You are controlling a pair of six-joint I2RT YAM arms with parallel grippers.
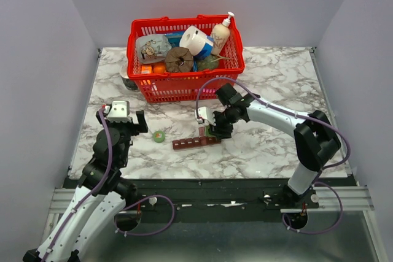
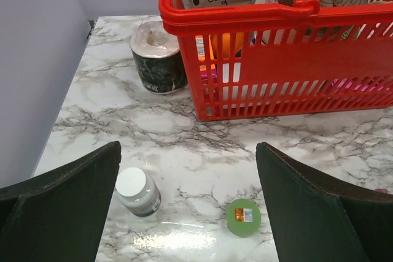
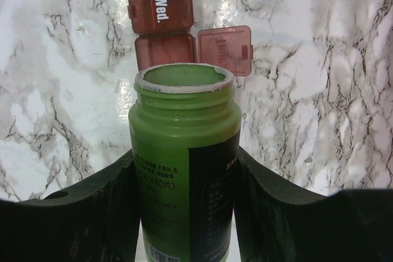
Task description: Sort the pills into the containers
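The dark red pill organizer [image 1: 196, 143] lies on the marble table in front of the basket. In the right wrist view its strip [image 3: 161, 5] runs away from the bottle, with a "Wed." compartment shut and the nearest compartment's lid [image 3: 224, 50] swung open. My right gripper [image 3: 184, 164] is shut on an uncapped green bottle [image 3: 184, 151], its mouth tipped toward the open compartment. The gripper [image 1: 216, 128] sits at the organizer's right end. My left gripper [image 2: 187, 170] is open and empty above the table [image 2: 202, 151]. I see no loose pills.
A green cap [image 2: 243, 217] and a white-capped jar [image 2: 138, 191] lie below my left gripper; the cap [image 1: 159, 136] also shows from above. A red mesh basket [image 1: 184, 84] full of goods stands at the back, with a dark roll [image 2: 156, 56] at its left.
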